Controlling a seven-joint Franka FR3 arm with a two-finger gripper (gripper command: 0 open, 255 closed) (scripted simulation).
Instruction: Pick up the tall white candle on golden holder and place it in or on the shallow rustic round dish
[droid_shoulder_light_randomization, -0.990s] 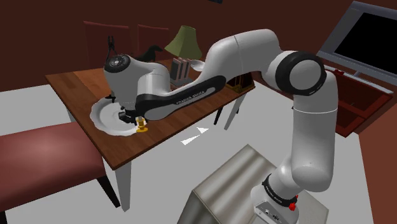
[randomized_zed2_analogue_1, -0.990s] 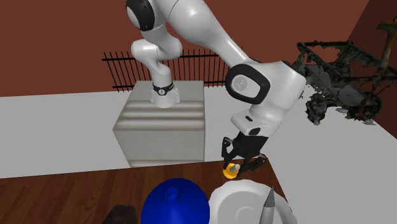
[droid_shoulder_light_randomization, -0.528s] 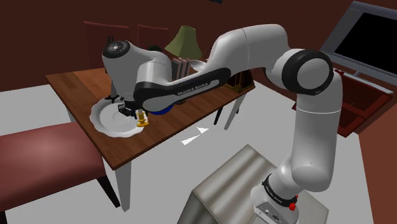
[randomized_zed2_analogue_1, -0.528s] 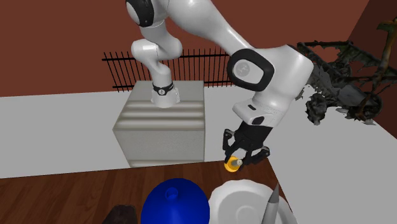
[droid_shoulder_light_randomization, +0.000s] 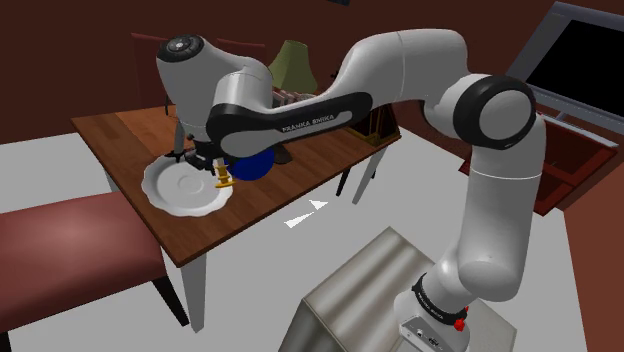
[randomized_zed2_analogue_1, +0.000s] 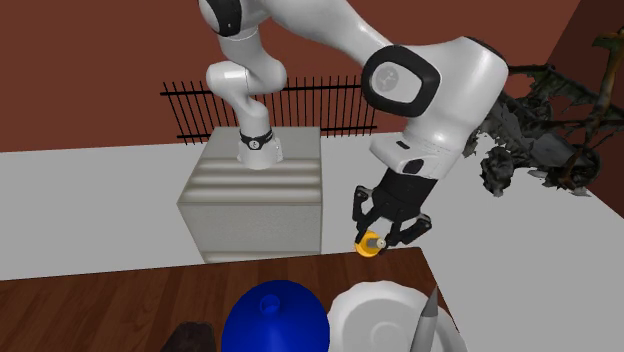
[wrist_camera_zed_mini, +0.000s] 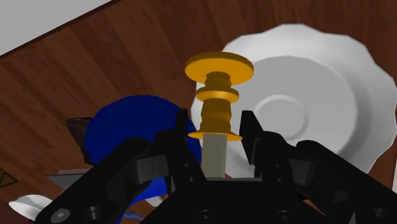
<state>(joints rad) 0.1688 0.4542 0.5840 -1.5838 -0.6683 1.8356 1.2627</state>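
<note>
My gripper (wrist_camera_zed_mini: 216, 130) is shut on the white candle (wrist_camera_zed_mini: 214, 156), and its golden holder (wrist_camera_zed_mini: 217, 95) points away from the hand. The candle (droid_shoulder_light_randomization: 223, 180) hangs clear of the wooden table (droid_shoulder_light_randomization: 290, 195), just beside the dish's rim on the shoulder view's right. The dish (droid_shoulder_light_randomization: 180, 190) is a shallow white plate with a scalloped edge, and nothing lies in it. In the second exterior view the gripper (randomized_zed2_analogue_1: 385, 225) holds the golden holder (randomized_zed2_analogue_1: 371, 243) above the table corner, with the dish (randomized_zed2_analogue_1: 385, 315) below it. Past the holder lies the dish (wrist_camera_zed_mini: 318, 95).
A blue rounded object (droid_shoulder_light_randomization: 250, 165) stands next to the dish, close under the arm. A green-shaded lamp (droid_shoulder_light_randomization: 290, 62) and books (droid_shoulder_light_randomization: 285, 105) stand at the table's back. A red bench (droid_shoulder_light_randomization: 70, 250) sits in front of the table. A grey pointed thing (randomized_zed2_analogue_1: 425, 320) rises near the dish.
The arm has risen and lifted the candle off the table. The gripper stays shut on it and has moved up.
</note>
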